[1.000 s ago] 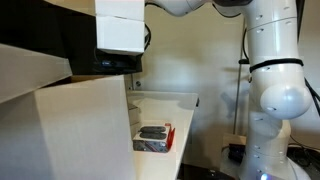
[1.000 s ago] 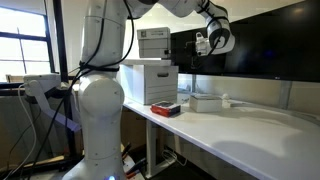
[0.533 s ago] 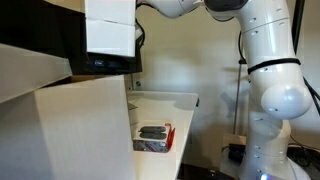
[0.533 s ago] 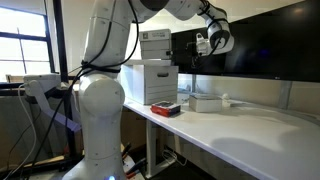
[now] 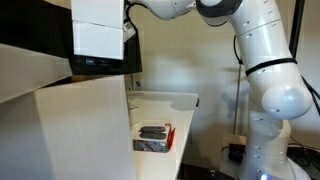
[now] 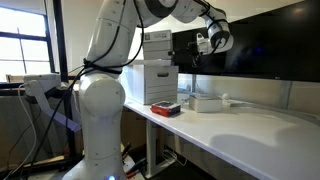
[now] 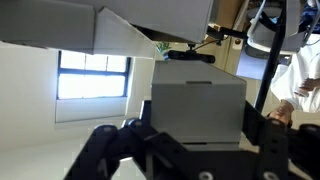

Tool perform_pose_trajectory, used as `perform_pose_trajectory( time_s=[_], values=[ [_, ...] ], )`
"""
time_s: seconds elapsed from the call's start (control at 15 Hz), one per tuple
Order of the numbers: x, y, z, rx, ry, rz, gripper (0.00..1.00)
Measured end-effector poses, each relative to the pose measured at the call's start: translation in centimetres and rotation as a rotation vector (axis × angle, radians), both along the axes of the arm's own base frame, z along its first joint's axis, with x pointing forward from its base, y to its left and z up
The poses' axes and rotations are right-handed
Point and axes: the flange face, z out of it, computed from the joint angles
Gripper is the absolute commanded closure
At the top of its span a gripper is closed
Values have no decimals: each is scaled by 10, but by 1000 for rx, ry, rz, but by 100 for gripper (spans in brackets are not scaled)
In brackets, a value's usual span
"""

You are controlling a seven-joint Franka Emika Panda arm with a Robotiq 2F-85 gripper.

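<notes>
Tool point(image 7: 190, 155) clamps the small white box point(image 5: 100, 30) by its sides. The jaws stand fairly wide, but they are pressed onto the box, not free. The box hangs in the air at the upper left of the frame in an exterior view. In another exterior view point(image 6: 157, 45) it sits just above the big white carton point(image 6: 150, 82) on the tabletop point(image 6: 250, 125), but I can't tell whether they touch. A red-and-black item point(image 6: 166, 108) lies beside the carton, and a flat white piece point(image 6: 207, 102) is further right.

Progress as I judge it: grasp and lift are done. The box is not yet set down or released.
</notes>
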Motion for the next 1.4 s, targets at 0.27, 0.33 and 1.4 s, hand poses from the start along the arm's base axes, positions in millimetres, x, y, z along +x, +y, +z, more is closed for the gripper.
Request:
perform_pose_trajectory(
  time_s=[0.27,0.33,1.4],
  values=[
    [3,11,12,-23,5,29,42],
    [2,13,15,-27,7,38,42],
    [-1,54,28,5,65,88,42]
  ],
)
